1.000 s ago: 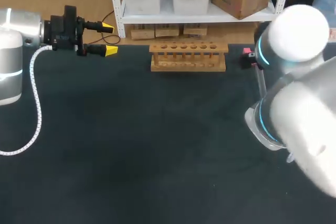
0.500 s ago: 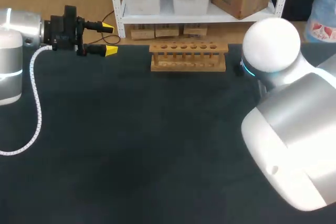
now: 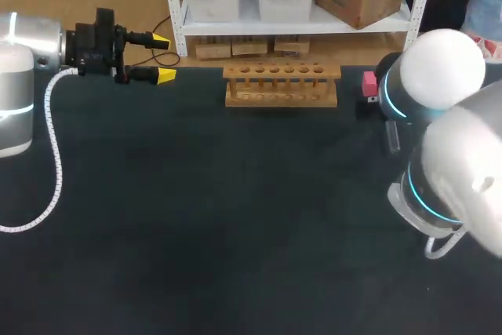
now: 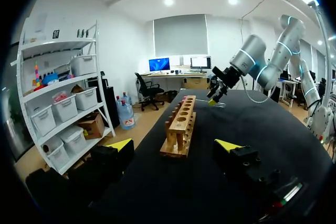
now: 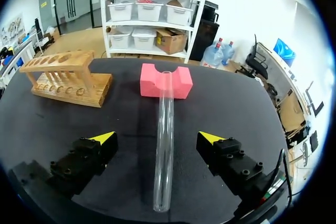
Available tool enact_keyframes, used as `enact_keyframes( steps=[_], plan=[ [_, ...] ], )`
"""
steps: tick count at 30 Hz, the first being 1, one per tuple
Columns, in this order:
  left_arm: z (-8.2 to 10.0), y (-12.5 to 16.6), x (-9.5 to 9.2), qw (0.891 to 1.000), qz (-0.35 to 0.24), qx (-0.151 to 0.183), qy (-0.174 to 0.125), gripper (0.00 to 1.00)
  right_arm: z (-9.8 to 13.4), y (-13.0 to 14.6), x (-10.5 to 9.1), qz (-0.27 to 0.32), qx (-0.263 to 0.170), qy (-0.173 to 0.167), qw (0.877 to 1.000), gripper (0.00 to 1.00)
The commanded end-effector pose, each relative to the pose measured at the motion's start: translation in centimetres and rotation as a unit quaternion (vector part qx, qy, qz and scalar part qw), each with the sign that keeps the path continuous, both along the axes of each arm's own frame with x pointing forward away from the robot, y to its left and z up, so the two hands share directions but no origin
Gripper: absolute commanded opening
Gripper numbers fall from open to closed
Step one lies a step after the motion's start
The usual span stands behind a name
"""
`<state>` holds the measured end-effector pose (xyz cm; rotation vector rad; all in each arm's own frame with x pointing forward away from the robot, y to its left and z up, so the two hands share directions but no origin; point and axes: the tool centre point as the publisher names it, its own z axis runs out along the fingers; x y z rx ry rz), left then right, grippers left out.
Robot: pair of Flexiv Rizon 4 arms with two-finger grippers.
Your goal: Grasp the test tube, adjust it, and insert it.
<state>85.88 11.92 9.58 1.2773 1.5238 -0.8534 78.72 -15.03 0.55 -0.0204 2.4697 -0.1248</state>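
Right pincer (image 5: 156,137): hidden in the head view, buried under the right arm (image 3: 439,76) just right of the rack (image 3: 281,84). Its fingers can't be judged from above.
Test tube (image 3: 393,137): from above only a short grey sliver shows right of the rack, and the rest lies under that arm.
Pink block (image 3: 369,82): one corner peeks out beside the rack's right end, and the arm covers the remainder.
Left wrist view: beyond the rack's far end the tube is too small and faint to make out.
Left arm (image 3: 23,76): left of the rack, sliced off by the picture's edge.
Left pincer (image 4: 177,143): its body, like the right one's, runs off into the black rim.
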Motion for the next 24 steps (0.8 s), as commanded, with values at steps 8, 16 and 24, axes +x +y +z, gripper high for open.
enact_keyframes(
  steps=[8, 16, 24],
  plan=[
    [0.0, 0.0, -0.1, 1.0, 0.001, 0.0, -0.001, 1.0, -0.8, -0.2, 0.2, 0.04, 0.044, 0.028, 0.998, 0.94],
    [0.0, 0.0, -0.1, 1.0, 0.001, 0.0, -0.001, 1.0, -1.5, -0.2, 0.4, 0.06, 0.062, 0.038, 0.996, 0.95],
    [0.0, 0.0, -0.1, 1.0, 0.001, 0.0, -0.001, 1.0, -1.8, -0.1, 0.5, 0.085, 0.09, 0.043, 0.991, 0.88]
  ],
)
